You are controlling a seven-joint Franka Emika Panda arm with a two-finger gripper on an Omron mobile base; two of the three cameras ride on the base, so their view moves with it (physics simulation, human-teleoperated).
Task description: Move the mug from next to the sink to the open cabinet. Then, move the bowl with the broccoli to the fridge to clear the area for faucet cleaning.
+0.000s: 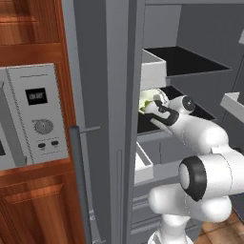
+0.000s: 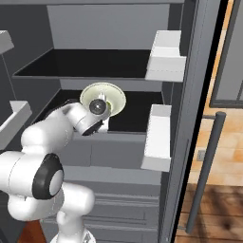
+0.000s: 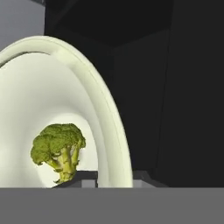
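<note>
No text, brand, number or sign can be read anywhere. The one likely spot is the small dark display (image 1: 36, 96) on the grey oven panel (image 1: 33, 114), at the left in the left base view — it carries pale marks, but they are too blurred to make out. The round dial (image 1: 44, 127) below it and the two small dark buttons (image 1: 48, 144) under that bear no legible markings. The fridge (image 2: 114, 28) walls, shelves and door bins are plain — no labels — and the bowl (image 3: 52, 87) is plain too.
</note>
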